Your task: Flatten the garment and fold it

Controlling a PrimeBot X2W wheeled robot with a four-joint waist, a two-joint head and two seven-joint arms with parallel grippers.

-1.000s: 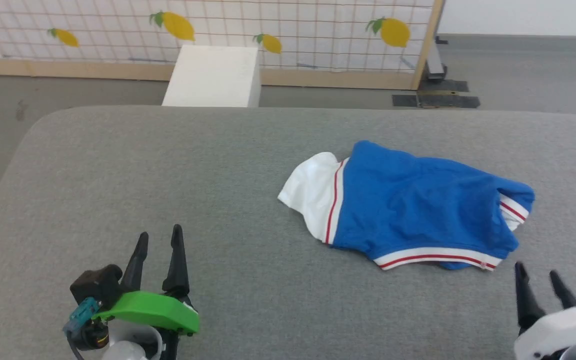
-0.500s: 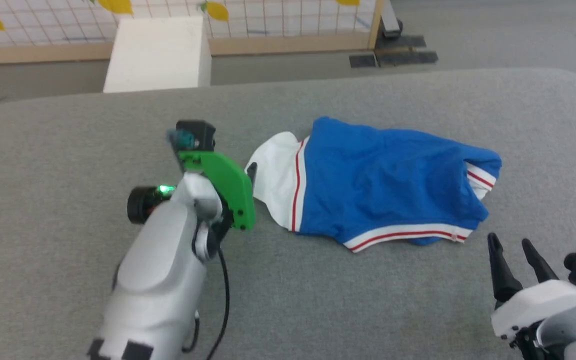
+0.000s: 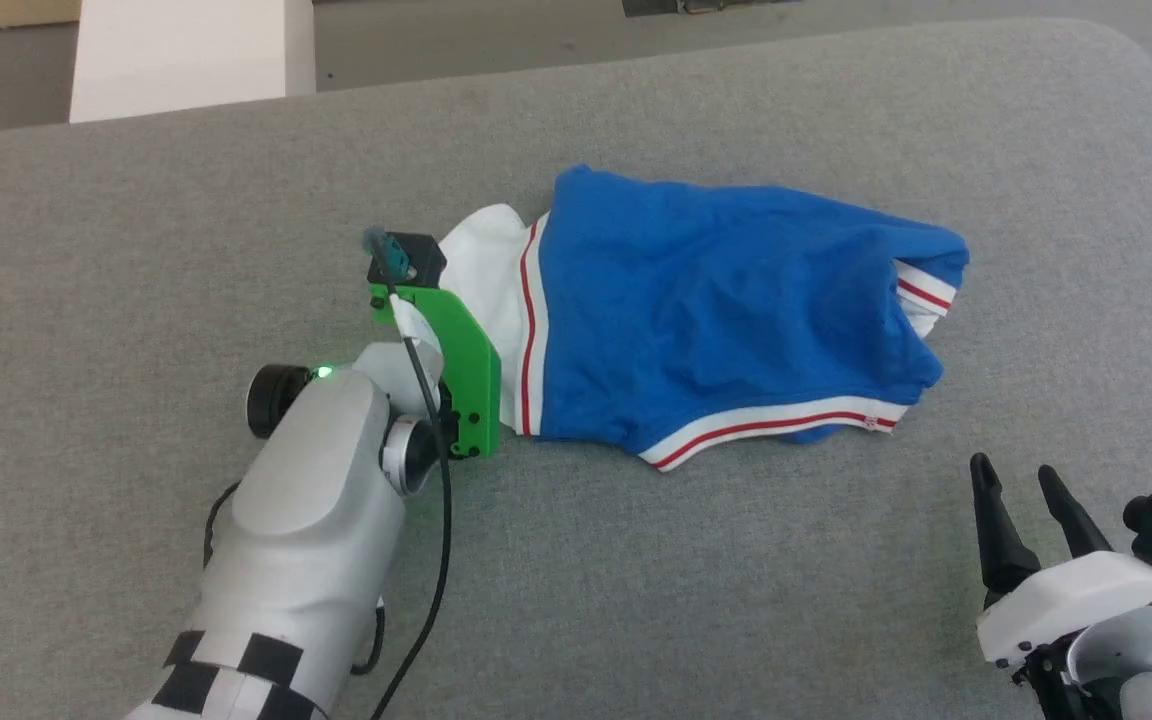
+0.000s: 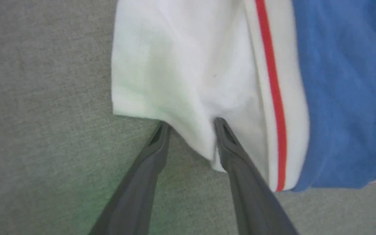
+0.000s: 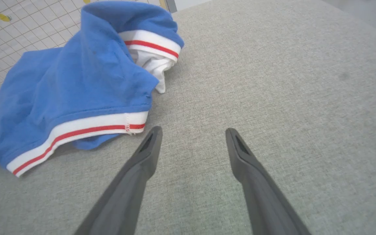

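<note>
Left wrist view: the left gripper is seen half-parted astride the edge of the shirt's white sleeve, which is seemingly not yet pinched. The shirt is spread, crumpled, on the grey pad. The right gripper is held wide open and empty, just beside the hem.

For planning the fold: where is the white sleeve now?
In the head view, the white sleeve lies at the left end of the garment, touching the left gripper.
</note>
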